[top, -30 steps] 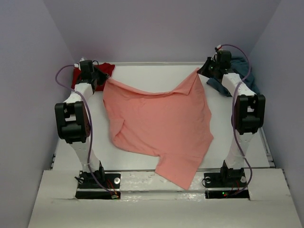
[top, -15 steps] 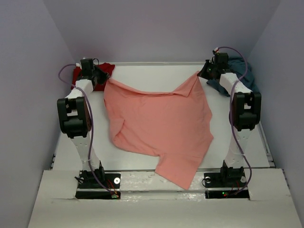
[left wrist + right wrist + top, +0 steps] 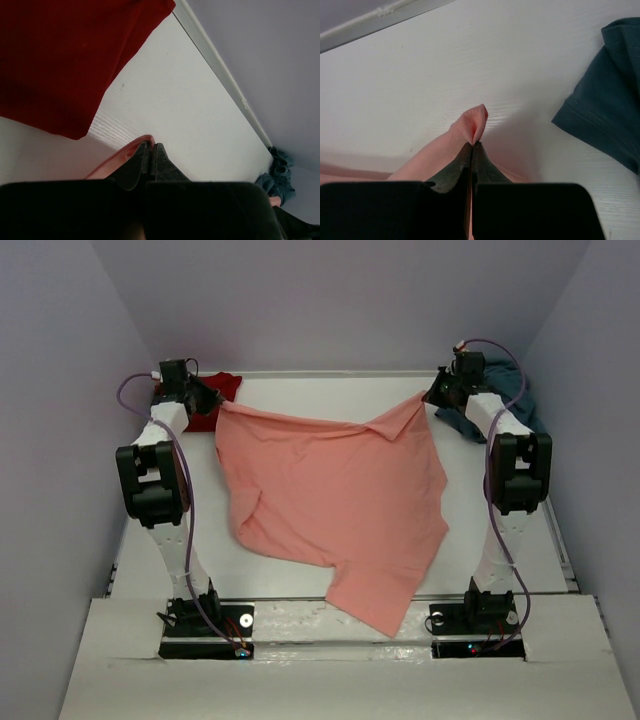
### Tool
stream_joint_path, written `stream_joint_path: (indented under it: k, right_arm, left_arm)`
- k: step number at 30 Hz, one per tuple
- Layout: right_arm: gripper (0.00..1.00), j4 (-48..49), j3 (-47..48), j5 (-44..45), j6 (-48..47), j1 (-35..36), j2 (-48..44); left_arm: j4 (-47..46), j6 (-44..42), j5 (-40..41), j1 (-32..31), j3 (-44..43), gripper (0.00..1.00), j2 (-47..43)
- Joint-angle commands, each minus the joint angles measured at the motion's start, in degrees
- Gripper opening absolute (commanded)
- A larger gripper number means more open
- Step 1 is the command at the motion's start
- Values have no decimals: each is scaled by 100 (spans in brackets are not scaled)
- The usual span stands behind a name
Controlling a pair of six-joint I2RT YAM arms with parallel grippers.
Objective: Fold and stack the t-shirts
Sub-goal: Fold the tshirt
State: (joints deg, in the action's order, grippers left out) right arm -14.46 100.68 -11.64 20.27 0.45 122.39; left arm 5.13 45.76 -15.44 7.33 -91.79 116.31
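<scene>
Salmon-pink cloth fills the middle of the overhead view. The salmon-pink shirt (image 3: 335, 500) lies spread and rumpled over the white bench (image 3: 320, 390), and its lower tail runs past the bench's near edge at bottom centre. Its two far corners are raised, one in each of my claws.

My left claw (image 3: 207, 402), at the upper left of the overhead view, is clamped tight on one corner. In my left wrist view the tips meet at lower centre with a thin fold of pink pinched between them. My right claw (image 3: 430, 397), at the upper right, is closed just as tight on the other corner. In my right wrist view a small peak of pink pokes out past the tips. Between my two claws the shirt's far edge hangs in a shallow sag.

The dark red shirt (image 3: 225, 388) lies bunched in the bench's upper left corner, just beyond my left claw. The teal-blue shirt (image 3: 512, 390) is heaped at the upper right, beside my right arm.
</scene>
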Motion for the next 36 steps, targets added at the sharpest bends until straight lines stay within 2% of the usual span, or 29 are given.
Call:
stream_joint_path:
  k: [1, 19, 36]
  right_arm:
    - [0, 136, 153, 153, -103, -71, -285]
    - [0, 57, -444, -146, -58, -71, -1331]
    - [0, -66, -682, -207, -173, -71, -1639]
  left_arm:
    - [-11, 30, -196, 58, -349, 0, -30]
    - [50, 12, -434, 93, -384, 0, -47]
    - [24, 109, -627, 339, -269, 0, -205]
